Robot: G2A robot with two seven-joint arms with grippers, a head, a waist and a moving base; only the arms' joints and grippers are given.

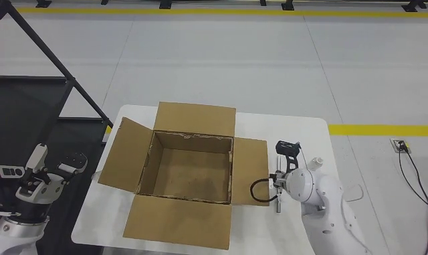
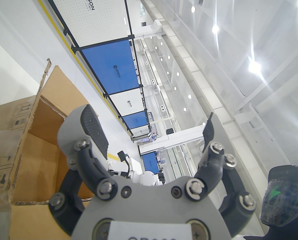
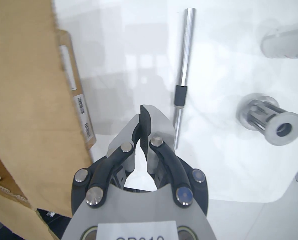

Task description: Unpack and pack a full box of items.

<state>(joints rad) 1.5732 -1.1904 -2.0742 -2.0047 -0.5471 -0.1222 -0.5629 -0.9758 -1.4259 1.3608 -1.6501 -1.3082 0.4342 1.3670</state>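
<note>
An open cardboard box (image 1: 190,168) stands mid-table with all flaps folded out; only its brown floor shows inside. My right gripper (image 3: 142,116) is shut with nothing in it, low over the white table just right of the box's right flap (image 3: 21,76). Just beyond its tips lies a metal rod (image 3: 186,58) with a black sleeve, and a metal spool (image 3: 271,121) sits further to the side. My left gripper (image 2: 151,131) is open and holds nothing; it points upward off the table's left edge, beside the box (image 2: 38,138).
A blurred grey cylindrical part (image 3: 284,43) lies past the spool. The rod (image 1: 279,191) lies between the box and the right arm (image 1: 314,195). A small white object (image 1: 314,162) sits near the table's right edge. A black frame (image 1: 40,47) stands at the left.
</note>
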